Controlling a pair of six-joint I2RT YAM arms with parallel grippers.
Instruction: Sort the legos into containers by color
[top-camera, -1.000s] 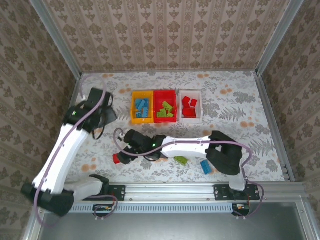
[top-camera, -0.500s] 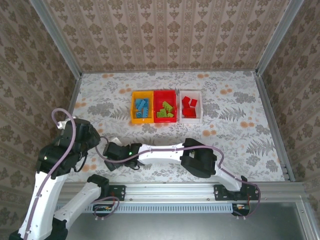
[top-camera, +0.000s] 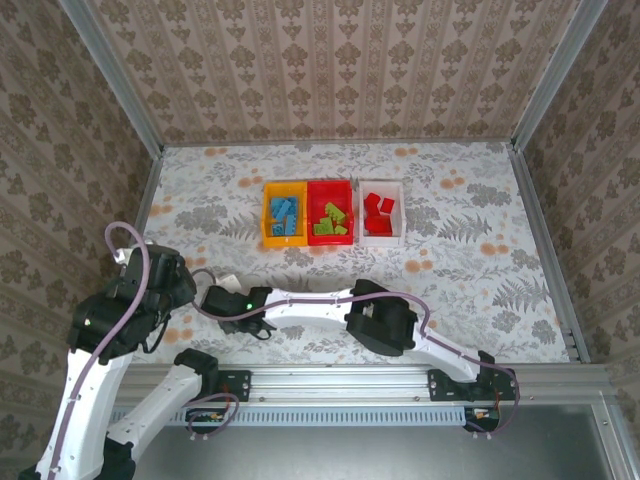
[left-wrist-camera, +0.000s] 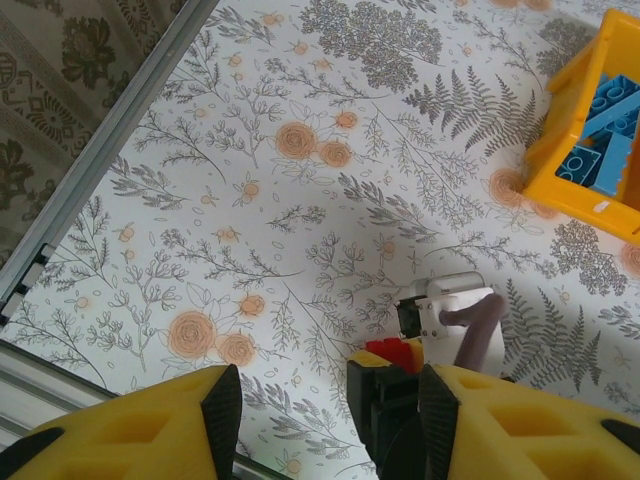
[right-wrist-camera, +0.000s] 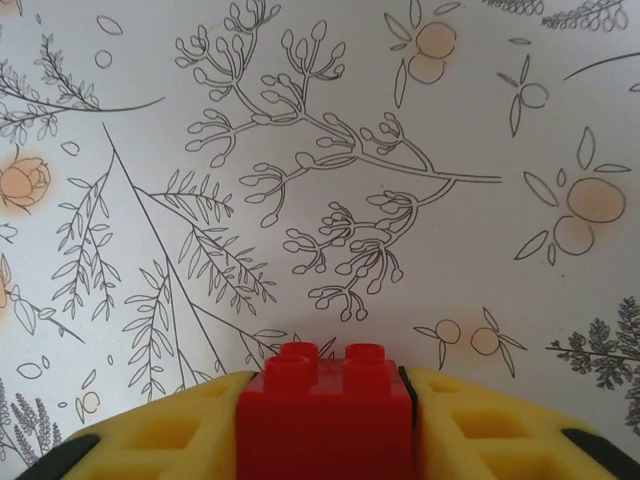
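Where the right arm reaches left across the desk (top-camera: 470, 190): its end effector (right-wrist-camera: 328, 380) is clenched on a red brick (right-wrist-camera: 325, 425), a yellow pad (right-wrist-camera: 190, 435) pressing each side.
Red brick: studs face away from the wrist; whether it touches the desk, I cannot tell.
Left end effector (left-wrist-camera: 325, 410): released, pads apart, hovering just beside the right one.
Yellow bin (top-camera: 267, 215): blue bricks (top-camera: 286, 215) inside.
Red bin (top-camera: 331, 185): green bricks (top-camera: 330, 220) inside, middle of the row.
White bin (top-camera: 401, 215): red bricks (top-camera: 377, 212) inside, well apart from the held brick.
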